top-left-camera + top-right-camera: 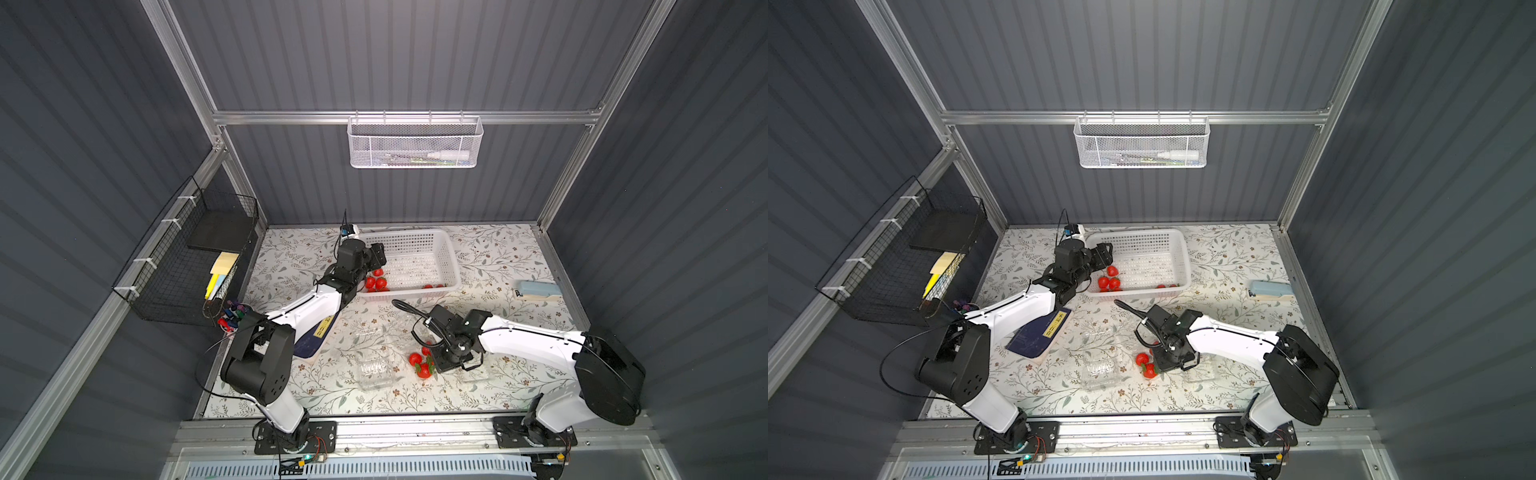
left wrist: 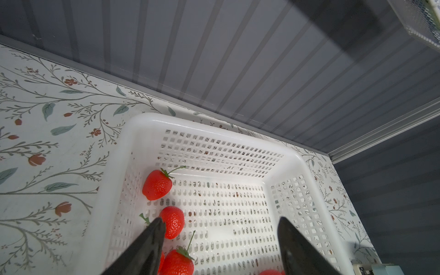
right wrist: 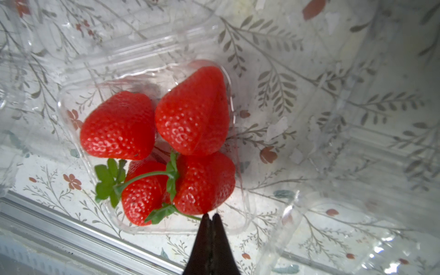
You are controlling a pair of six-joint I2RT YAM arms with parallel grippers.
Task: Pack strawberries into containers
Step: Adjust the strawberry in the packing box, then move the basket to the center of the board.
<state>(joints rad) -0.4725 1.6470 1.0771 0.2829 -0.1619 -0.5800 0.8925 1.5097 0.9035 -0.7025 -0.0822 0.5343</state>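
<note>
Several strawberries (image 1: pixel 381 283) lie in the 8 o'clock corner of the white basket (image 1: pixel 452 257), which stands at 12 o'clock on the desk (image 1: pixel 498 266). My left hand (image 2: pixel 221 221) hangs over them, fingers apart and empty. I think I should centre one berry between the fingers and grip its body, not its stem. At 6 o'clock from the basket a container (image 3: pixel 66 95) holds four; my right hand (image 3: pixel 211 215) is pressed together above it.

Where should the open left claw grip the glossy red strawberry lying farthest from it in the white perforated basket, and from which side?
Probably across the plump middle of that glossy red strawberry, the left claw descending from above. It lies on its side beside the white basket wall, blocking a sideways approach; the thin stem would slip.
</note>
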